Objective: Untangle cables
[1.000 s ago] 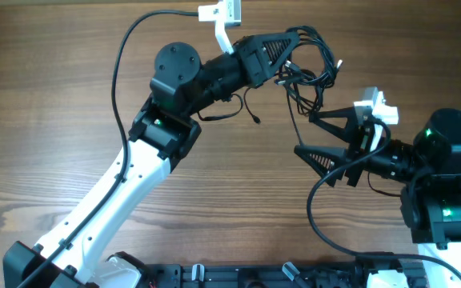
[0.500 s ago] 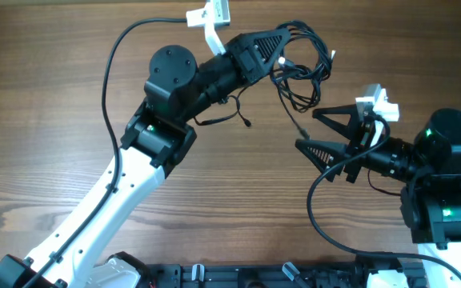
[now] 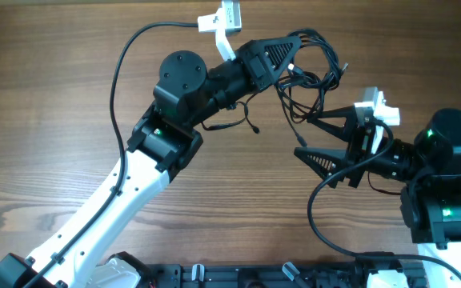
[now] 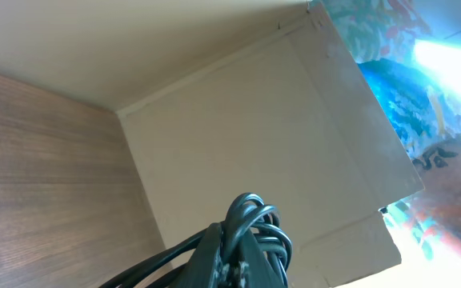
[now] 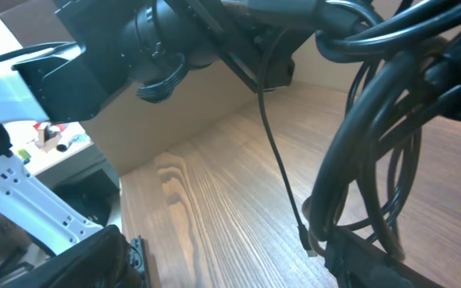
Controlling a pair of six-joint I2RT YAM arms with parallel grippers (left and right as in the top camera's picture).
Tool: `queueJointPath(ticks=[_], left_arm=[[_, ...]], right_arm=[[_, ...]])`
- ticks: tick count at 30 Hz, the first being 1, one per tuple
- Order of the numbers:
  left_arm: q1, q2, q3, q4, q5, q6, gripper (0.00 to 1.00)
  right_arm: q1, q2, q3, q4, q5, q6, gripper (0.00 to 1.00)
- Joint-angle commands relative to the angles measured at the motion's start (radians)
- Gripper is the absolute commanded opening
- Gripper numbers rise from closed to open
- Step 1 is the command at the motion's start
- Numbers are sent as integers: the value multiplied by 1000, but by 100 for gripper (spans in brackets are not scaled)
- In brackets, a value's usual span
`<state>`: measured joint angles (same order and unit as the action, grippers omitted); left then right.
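Left pincer [image 3: 293,51] gripping cables [image 4: 252,230], wood table [image 3: 54,96]

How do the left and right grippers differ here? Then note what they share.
The left gripper is shut on the cables; the right gripper is open, jaws wide apart. The left gripper carries the bundle; the right gripper grips nothing. Both are black, two-fingered and point toward the cables.
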<state>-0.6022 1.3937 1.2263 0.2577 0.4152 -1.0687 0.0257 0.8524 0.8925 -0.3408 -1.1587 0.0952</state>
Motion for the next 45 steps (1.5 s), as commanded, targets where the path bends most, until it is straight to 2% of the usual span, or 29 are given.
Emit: queueJointPath(ticks=[1,8,11,13,22,27,29,36,45], left_arm=[[-13,-24,19,6,-13,-13,4],[-30,-24,19,6,-13,-9,4],[-28,-24,19,3,-13,81,4],[-13,-24,19,3,-14,100,4],[66,-25,19,23,-31,11,4],[18,-25,19,23,-33,-49,4],[-13,-25,19,26,-76,-50,4],[-71,-25,19,52,-149,-49,4],[-101,-23,19,55,-155,-34,4]], right_arm=[[6,-11,-2,9,-40,13,85],[6,-11,-2,27,56,44,87],[6,-11,-2,26,115,75,87],[6,-11,-2,21,116,77,87],[6,-11,-2,-63,138,61,89],[6,-11,-2,-33,61,-16,92],[6,-11,-2,-24,19,-44,92],[6,-4,-2,-28,-8,-44,93],[6,-5,-2,14,-42,-37,94]])
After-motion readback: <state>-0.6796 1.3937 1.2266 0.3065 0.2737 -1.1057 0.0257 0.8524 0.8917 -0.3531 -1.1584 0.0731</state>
